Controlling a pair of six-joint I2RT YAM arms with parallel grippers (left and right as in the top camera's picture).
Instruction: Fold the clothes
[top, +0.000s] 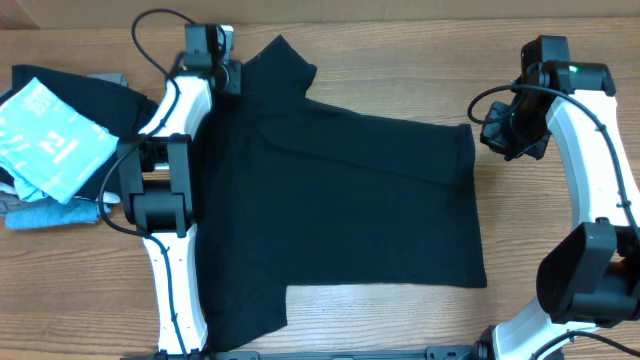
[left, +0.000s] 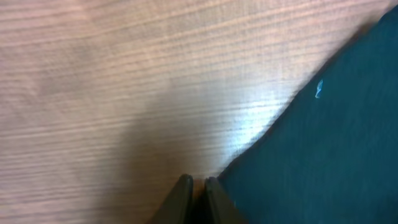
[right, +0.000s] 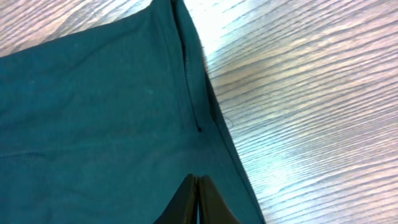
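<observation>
**A:** What worries you, starting at the left edge?

**B:** The pile of other clothes (top: 55, 150) sits against the left edge of the table (top: 400, 40), just beside my left arm (top: 165, 190). If I swing that arm outward during a fold, I judge it could drag a garment off the pile.

**A:** And the left gripper?

**B:** The left gripper (left: 194, 182) is nearly closed, with only a slit between the fingers, and it holds nothing. It hangs over bare wood toward the far-left corner, just beside the edge of the black shirt (top: 350, 200). If I descend from here I pinch air or scrape the table. I need to shift over the cloth and open first.

**A:** Where does the shirt lie?

**B:** It is spread flat across the middle of the table, one sleeve (top: 285, 65) pointing at the far edge and the hem (right: 186, 93) toward the right edge. My left arm lies across its left side, so cloth lifted there may snag on the arm.

**A:** The right side?

**B:** The right gripper (right: 198, 180) is closed, fingers pressed together above the hem near its far corner. I see no cloth between them. Going down closed would only push the fabric into a wrinkle, and a one-sided grab would skew the fold.
</observation>
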